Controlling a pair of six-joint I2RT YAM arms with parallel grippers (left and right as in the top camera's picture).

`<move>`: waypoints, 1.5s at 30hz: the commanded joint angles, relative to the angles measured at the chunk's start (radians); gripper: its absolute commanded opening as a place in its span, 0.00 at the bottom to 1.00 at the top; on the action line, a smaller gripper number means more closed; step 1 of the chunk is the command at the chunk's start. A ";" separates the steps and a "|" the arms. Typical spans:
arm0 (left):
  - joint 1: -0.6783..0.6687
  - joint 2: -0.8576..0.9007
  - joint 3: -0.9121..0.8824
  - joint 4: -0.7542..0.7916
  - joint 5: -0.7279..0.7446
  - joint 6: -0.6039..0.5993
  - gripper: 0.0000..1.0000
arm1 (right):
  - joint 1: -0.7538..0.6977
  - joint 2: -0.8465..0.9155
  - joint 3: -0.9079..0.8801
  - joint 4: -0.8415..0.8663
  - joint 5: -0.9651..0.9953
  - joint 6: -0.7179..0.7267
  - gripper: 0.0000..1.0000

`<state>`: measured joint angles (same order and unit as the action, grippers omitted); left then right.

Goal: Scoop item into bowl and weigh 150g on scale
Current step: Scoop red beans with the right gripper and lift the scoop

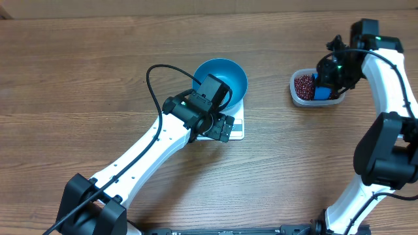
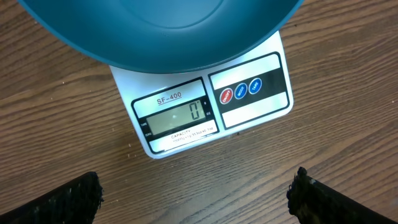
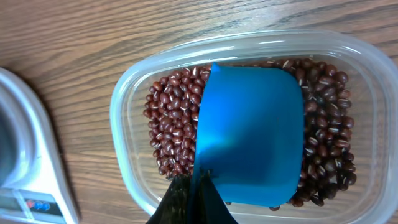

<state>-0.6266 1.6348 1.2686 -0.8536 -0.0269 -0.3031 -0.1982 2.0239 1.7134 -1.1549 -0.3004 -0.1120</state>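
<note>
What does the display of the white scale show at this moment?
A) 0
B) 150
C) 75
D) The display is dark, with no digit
A: in the left wrist view the scale has a lit display with a single 0, while the blue bowl stands on it and looks empty in the overhead view.
</note>
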 commanded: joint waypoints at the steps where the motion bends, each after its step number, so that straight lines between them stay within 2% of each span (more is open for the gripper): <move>1: 0.000 -0.004 0.004 -0.002 -0.009 0.023 0.99 | -0.039 0.060 -0.038 -0.002 -0.210 -0.052 0.04; 4: 0.000 -0.004 0.004 -0.002 -0.009 0.023 1.00 | -0.078 0.060 -0.038 -0.002 -0.284 -0.054 0.04; 29: 0.000 -0.004 0.004 -0.002 -0.009 0.022 1.00 | -0.275 0.060 -0.038 -0.025 -0.502 -0.056 0.04; 34: 0.000 -0.004 0.004 -0.002 -0.009 0.023 1.00 | -0.314 0.060 -0.038 -0.036 -0.609 -0.081 0.04; 39: 0.000 -0.004 0.004 -0.002 -0.009 0.023 1.00 | -0.343 0.060 -0.038 -0.051 -0.629 -0.082 0.04; 45: 0.000 -0.004 0.004 -0.002 -0.009 0.023 1.00 | -0.355 0.060 -0.038 -0.096 -0.711 -0.159 0.04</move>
<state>-0.6266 1.6348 1.2686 -0.8532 -0.0269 -0.3031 -0.5484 2.0846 1.6810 -1.2385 -0.9058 -0.2119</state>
